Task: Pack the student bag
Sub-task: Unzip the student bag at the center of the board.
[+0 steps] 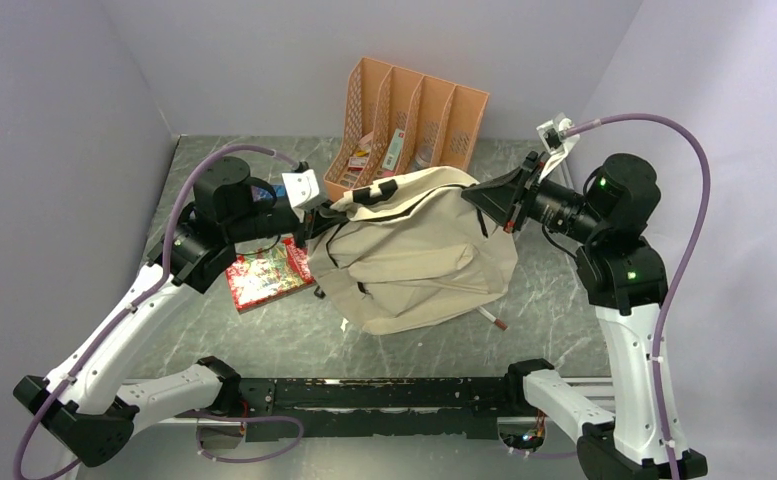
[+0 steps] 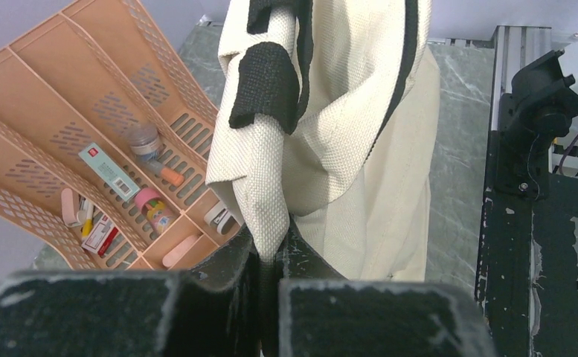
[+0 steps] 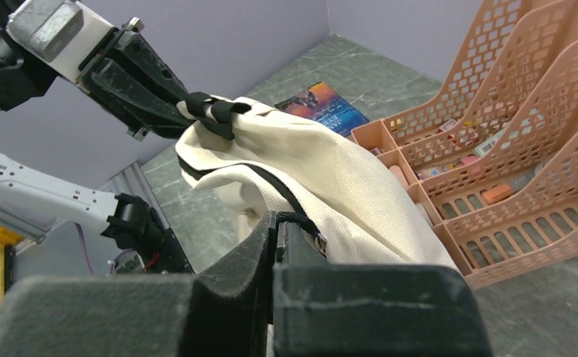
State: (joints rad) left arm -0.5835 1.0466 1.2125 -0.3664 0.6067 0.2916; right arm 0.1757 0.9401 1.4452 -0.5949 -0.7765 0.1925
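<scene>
Our left jaws and right jaws each pinch a top edge of the bag (image 1: 414, 255). We hold it up. We think its mouth needs pulling open next.

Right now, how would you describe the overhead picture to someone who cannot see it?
Two robot arms hold a cream student bag between them on a grey table, the left gripper and right gripper each shut on one side of its top. An orange file organizer stands behind it; a red book lies to its left.
</scene>
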